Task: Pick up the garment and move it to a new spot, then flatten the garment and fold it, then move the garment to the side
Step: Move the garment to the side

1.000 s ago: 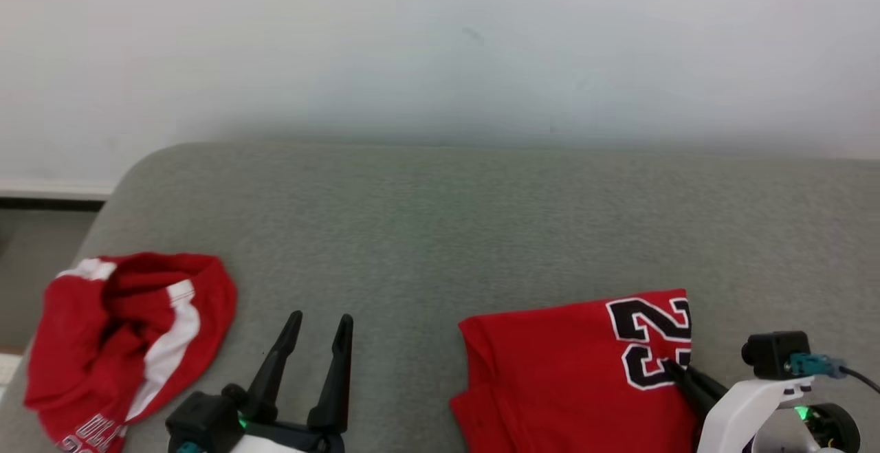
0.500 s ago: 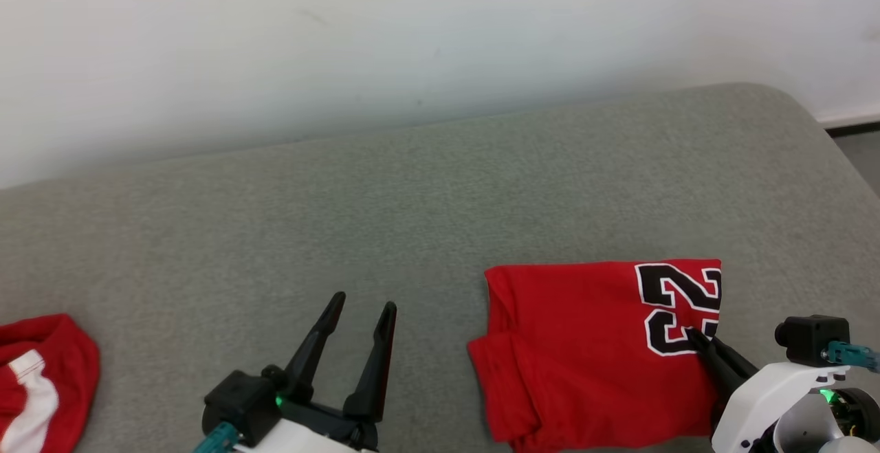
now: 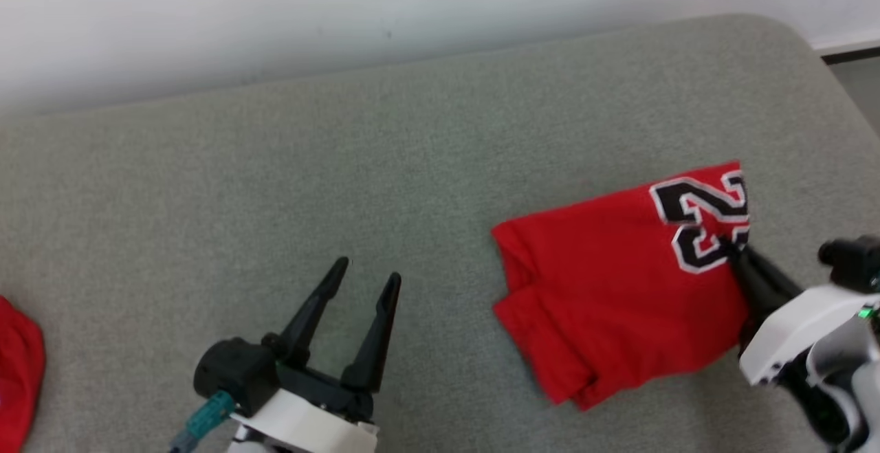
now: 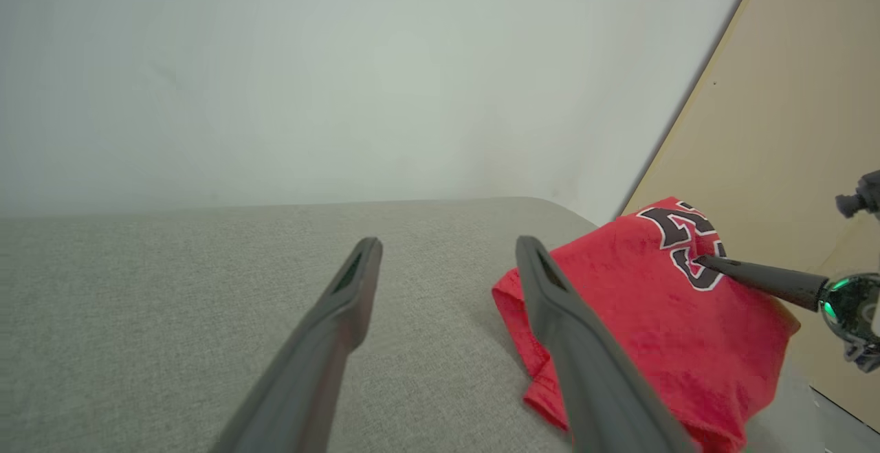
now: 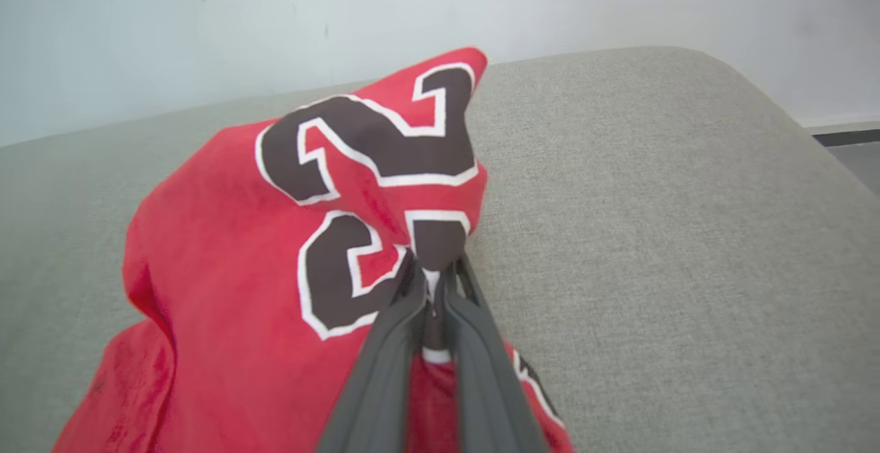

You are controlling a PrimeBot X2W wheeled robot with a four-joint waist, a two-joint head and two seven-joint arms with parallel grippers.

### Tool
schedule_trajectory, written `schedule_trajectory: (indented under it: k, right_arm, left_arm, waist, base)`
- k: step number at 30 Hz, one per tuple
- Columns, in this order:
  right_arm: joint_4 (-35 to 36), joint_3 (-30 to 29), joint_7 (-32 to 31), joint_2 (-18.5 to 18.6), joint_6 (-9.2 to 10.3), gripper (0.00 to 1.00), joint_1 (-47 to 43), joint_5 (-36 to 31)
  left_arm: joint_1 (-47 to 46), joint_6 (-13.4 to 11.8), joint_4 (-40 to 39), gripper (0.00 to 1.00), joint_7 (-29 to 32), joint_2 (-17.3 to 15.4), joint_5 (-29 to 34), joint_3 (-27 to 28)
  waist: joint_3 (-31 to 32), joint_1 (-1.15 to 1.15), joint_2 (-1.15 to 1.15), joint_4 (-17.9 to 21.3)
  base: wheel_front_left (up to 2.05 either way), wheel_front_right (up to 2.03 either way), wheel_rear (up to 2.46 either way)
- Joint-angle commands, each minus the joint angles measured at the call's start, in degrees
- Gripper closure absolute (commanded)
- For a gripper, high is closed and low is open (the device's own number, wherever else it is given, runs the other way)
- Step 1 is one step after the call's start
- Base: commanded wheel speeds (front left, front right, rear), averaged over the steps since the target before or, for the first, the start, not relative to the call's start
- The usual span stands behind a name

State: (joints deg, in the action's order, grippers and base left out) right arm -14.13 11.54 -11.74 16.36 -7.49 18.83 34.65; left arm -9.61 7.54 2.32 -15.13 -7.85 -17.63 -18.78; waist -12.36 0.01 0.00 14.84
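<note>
The garment (image 3: 619, 274) is a folded red shirt with black, white-edged numbers, lying on the right part of the grey cushion (image 3: 344, 164). My right gripper (image 3: 730, 247) is shut on the garment's right edge at the numbers; the right wrist view shows the cloth (image 5: 289, 247) pinched between its fingertips (image 5: 430, 271) and pulled up into a peak. In the left wrist view the garment (image 4: 639, 315) lies right of my fingers. My left gripper (image 3: 366, 274) stands open over bare cushion, well left of the garment, with nothing between its fingers.
Another red cloth (image 3: 17, 363) lies at the cushion's far left edge. A white wall (image 3: 344, 13) runs behind the cushion. The cushion's rounded right end (image 3: 790, 40) drops to a dark floor strip. A tan panel (image 4: 790, 130) stands beyond the garment in the left wrist view.
The head camera has swung right and down, so the left red cloth slides almost out of view. My right gripper has dragged the garment rightward and turned it slightly. The left gripper stays open.
</note>
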Motion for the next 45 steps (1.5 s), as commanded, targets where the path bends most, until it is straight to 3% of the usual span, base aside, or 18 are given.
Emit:
schedule_trajectory:
  k: [1,14,19,27,29,30,31,39,45]
  right_arm:
    - [-0.18,0.00,0.88,1.53,0.01,1.00,3.25,0.51]
    - [-11.97,-4.49,4.49,11.82,0.01,1.00,23.49,5.34]
    - [-19.50,-9.54,6.04,14.98,0.01,1.00,28.25,3.23]
    - [-27.88,-9.62,6.02,18.16,0.01,1.00,33.77,-2.12]
    - [-30.56,-9.89,7.41,18.69,0.01,0.56,35.23,-4.43]
    - [-32.04,-9.99,8.09,18.79,0.01,0.06,35.84,-5.81]
    - [-33.37,-10.19,8.91,18.77,0.01,0.00,36.52,-6.94]
    - [-39.88,-10.43,14.23,17.44,0.01,0.00,39.37,-13.96]
    - [-36.70,-6.27,18.55,16.75,0.01,0.00,39.47,-14.67]
  left_arm:
    - [-1.39,-0.10,-0.38,0.00,0.01,-0.98,0.92,0.16]
    - [-6.86,-0.10,-2.41,0.00,0.01,-4.67,1.15,0.36]
    - [-7.67,-0.10,-3.07,0.00,0.01,-5.01,1.44,0.21]
    - [-8.41,-0.10,-2.82,0.00,0.08,-6.12,1.52,0.37]
    - [-8.44,-0.10,-2.74,0.00,0.09,-6.23,1.55,0.34]
    - [-8.51,-0.10,-2.67,0.00,0.09,-6.23,1.47,0.26]
    - [-8.60,-0.10,-2.60,0.00,0.09,-6.21,1.42,0.24]
    - [-8.41,-0.10,-2.25,0.00,0.06,-5.11,0.58,-0.03]
    - [-7.09,-0.10,-1.38,0.00,0.01,-3.36,0.14,0.36]
  waist:
    - [-3.71,-0.01,0.00,-1.56]
    - [-15.62,-0.01,0.00,-5.30]
    - [-17.88,-0.01,0.00,-5.41]
    - [-20.81,-0.01,0.00,-5.02]
    - [-21.06,-0.01,0.00,-5.03]
    - [-21.10,-0.01,0.00,-5.08]
    - [-21.08,-0.01,0.00,-5.14]
    - [-18.48,-0.01,0.00,-5.73]
    - [-12.18,-0.01,0.00,-6.52]
  base:
    - [0.00,0.00,0.00]
    - [0.00,0.00,0.00]
    - [0.00,0.00,0.00]
    - [0.00,0.00,0.00]
    - [0.00,0.00,0.00]
    - [0.00,0.00,0.00]
    - [0.00,0.00,0.00]
    - [0.00,0.00,0.00]
    - [0.00,0.00,0.00]
